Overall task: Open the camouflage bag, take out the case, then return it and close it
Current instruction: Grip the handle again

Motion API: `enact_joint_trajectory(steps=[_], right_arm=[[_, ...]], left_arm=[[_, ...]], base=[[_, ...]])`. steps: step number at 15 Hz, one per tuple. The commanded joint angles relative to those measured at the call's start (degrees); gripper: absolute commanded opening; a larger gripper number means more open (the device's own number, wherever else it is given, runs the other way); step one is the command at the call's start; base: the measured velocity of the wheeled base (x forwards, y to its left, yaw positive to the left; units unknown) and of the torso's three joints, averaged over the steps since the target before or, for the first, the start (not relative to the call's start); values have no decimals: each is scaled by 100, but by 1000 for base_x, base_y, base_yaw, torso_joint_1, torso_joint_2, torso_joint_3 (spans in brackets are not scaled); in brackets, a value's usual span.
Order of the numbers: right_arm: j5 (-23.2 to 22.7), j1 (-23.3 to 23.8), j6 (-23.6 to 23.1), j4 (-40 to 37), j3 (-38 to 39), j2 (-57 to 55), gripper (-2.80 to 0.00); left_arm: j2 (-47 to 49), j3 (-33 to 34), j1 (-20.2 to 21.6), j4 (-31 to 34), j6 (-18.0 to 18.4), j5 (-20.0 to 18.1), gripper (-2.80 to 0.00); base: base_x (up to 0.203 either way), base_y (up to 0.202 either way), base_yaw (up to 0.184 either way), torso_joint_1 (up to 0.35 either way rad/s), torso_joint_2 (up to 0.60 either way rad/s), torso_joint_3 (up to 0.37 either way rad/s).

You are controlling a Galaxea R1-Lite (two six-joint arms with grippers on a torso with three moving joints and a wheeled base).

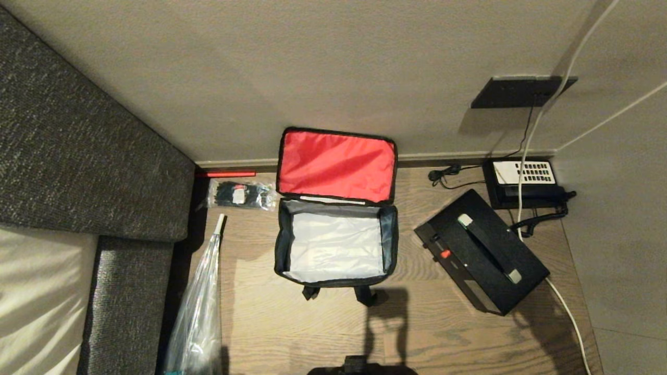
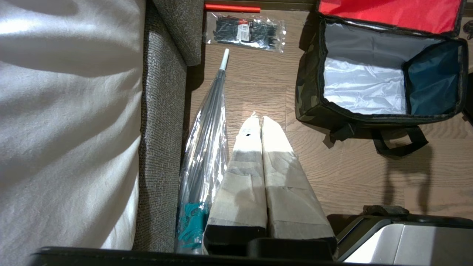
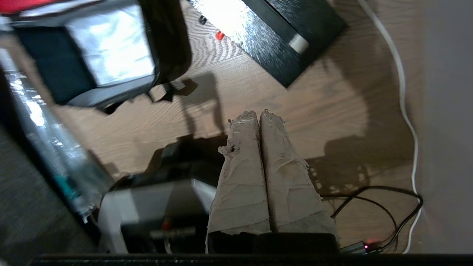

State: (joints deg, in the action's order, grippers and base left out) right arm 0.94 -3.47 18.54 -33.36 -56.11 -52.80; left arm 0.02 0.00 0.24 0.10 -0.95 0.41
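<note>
Both my tools are pressed together, empty: right tool (image 3: 258,114), left tool (image 2: 257,120). Camouflage bag (image 1: 336,208) gapes mid-frame; case (image 1: 482,252) lies right of it on the floor. Risk: case corner catching the soft rim, collapsing a wall.

bag (image 2: 310,99): open, unfilled | left gripper (image 2: 261,120): jaws together above floor (image 2: 351,170)

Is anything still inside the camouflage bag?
No. The camouflage bag stands open; only its silvery lining shows inside. The case lies on the floor beside it. The corners under the near rim are hidden.
</note>
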Motion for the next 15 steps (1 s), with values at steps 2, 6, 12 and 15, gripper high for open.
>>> enact_joint_trajectory(steps=[2, 6, 12, 15], right_arm=[[-48, -65, 21, 1902, 339, -2894, -280], [-331, -129, -721, 4490, 673, -4517, -280], [-418, -134, -1432, 6132, 1827, -5194, 0], [-293, -140, -2196, 6205, 1819, -5279, 0]], left_arm=[[-11, 18, 2, -1, -2, 2, -280], [-11, 18, 2, -1, -1, 2, -280], [-11, 18, 2, -1, -1, 2, -280], [-11, 18, 2, -1, -10, 2, -280]], base=[[0, 0, 0, 0, 0, 0], [0, 0, 0, 0, 0, 0], [0, 0, 0, 0, 0, 0], [0, 0, 0, 0, 0, 0]])
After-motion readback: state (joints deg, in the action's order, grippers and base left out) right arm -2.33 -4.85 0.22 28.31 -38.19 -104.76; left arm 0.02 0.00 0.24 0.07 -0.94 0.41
